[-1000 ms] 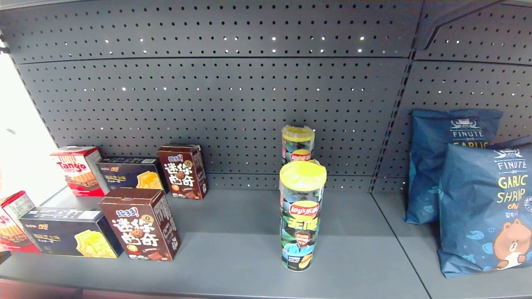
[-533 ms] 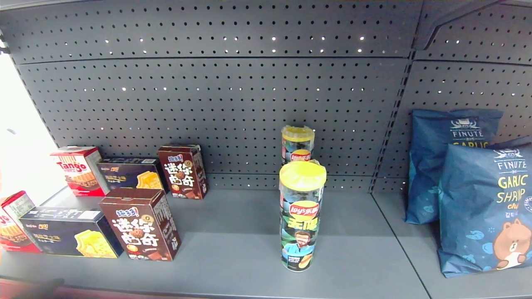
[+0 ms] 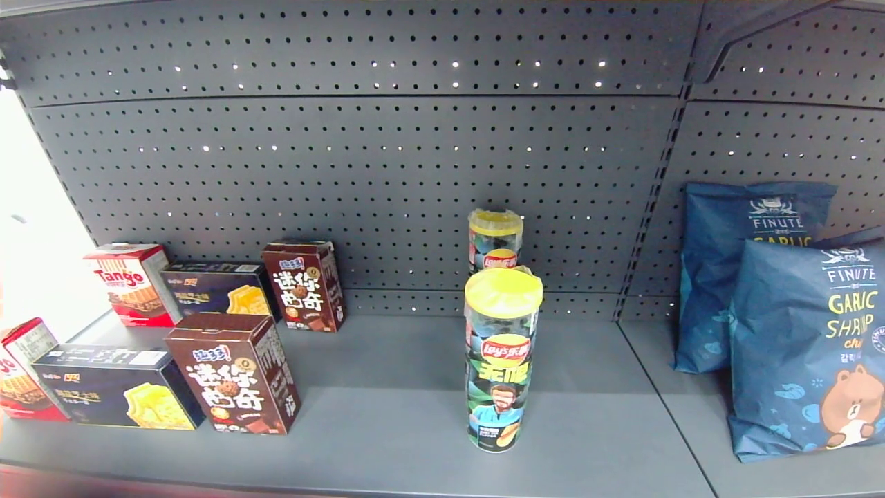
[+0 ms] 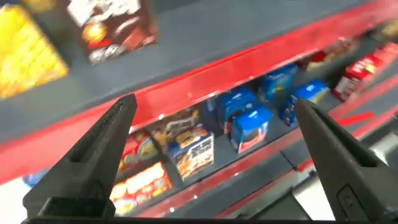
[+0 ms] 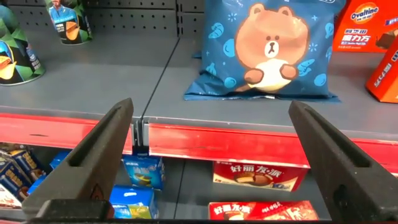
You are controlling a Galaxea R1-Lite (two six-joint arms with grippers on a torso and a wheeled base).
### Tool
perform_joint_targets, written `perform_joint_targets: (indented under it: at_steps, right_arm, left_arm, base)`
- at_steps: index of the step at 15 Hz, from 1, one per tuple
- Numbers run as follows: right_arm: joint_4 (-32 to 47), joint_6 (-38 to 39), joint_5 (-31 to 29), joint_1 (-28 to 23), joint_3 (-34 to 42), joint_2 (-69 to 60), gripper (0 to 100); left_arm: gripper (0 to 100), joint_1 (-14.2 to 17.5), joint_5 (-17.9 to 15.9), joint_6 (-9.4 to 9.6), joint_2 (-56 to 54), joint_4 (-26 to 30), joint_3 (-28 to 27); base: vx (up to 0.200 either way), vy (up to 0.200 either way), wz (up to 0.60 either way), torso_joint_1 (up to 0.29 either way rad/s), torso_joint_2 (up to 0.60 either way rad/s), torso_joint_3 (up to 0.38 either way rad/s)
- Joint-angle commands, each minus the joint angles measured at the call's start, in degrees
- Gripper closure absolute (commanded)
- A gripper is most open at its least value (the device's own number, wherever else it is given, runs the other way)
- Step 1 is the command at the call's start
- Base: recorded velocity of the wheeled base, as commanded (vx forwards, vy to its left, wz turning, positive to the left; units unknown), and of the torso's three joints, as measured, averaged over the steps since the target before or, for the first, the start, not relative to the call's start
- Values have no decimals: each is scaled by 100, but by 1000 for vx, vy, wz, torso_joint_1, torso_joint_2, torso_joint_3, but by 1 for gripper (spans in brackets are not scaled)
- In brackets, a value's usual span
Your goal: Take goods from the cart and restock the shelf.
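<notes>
On the grey shelf point(image 3: 387, 415), two yellow-lidded chip cans stand one behind the other, the front can point(image 3: 501, 360) and the rear can point(image 3: 495, 241). Brown biscuit boxes point(image 3: 235, 373) and dark boxes point(image 3: 114, 387) sit at the left. Blue bear-print snack bags point(image 3: 805, 346) lean at the right. My left gripper point(image 4: 214, 102) is open and holds nothing, in front of the shelf's red front strip point(image 4: 236, 62) below a brown box point(image 4: 112, 25). My right gripper point(image 5: 211, 106) is open with nothing in it, facing the red strip point(image 5: 224, 143) below a blue bear bag point(image 5: 273, 50) and chip cans point(image 5: 12, 53).
A perforated back panel point(image 3: 359, 173) closes the shelf behind. A vertical divider line point(image 3: 664, 401) separates the bag section. Bare shelf lies between the boxes and the cans. A lower shelf carries blue boxes point(image 4: 249, 121) and red boxes point(image 5: 261, 174).
A dark blurred shape at the head view's lower left edge has slid out of sight. The goods on the shelf have not moved.
</notes>
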Motion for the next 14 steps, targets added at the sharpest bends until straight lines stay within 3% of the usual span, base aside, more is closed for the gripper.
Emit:
perform_joint_targets:
  at_steps: [1, 3, 5, 6, 7, 9, 10, 11, 13, 14]
  right_arm:
    - [-4, 1, 1, 1, 0, 0, 0]
    - [-4, 1, 1, 1, 0, 0, 0]
    - [-4, 1, 1, 1, 0, 0, 0]
    - [-4, 1, 1, 1, 0, 0, 0]
    - [-4, 1, 1, 1, 0, 0, 0]
    - [-4, 1, 1, 1, 0, 0, 0]
    - [-4, -8, 1, 1, 0, 0, 0]
    - [-4, 1, 1, 1, 0, 0, 0]
    - [-4, 1, 1, 1, 0, 0, 0]
    - [-4, 1, 1, 1, 0, 0, 0]
  left_arm:
    - [0, 1919, -676, 59, 415, -25, 68]
    - [0, 2754, -1344, 393, -253, -16, 68]
    - [0, 2719, -1317, 551, -868, 1, 59]
    - [0, 2350, -1265, 569, -1351, 10, 59]
    - [0, 2112, -1036, 569, -1527, 10, 59]
    - [0, 1998, -289, 586, -1624, 63, 147]
    - [0, 2060, -104, 296, -1721, 89, 156]
    - [0, 2068, -61, 165, -1747, 89, 156]
    - [0, 2060, 370, 173, -1747, 80, 156]
    - [0, 2068, 405, 235, -1747, 80, 156]
  base:
    - [0, 0, 0, 0, 0, 0]
    - [0, 0, 0, 0, 0, 0]
    - [0, 0, 0, 0, 0, 0]
    - [0, 0, 0, 0, 0, 0]
    - [0, 0, 0, 0, 0, 0]
    - [0, 0, 0, 0, 0, 0]
    - [0, 0, 0, 0, 0, 0]
    - [0, 0, 0, 0, 0, 0]
    - [0, 0, 0, 0, 0, 0]
    - [0, 0, 0, 0, 0, 0]
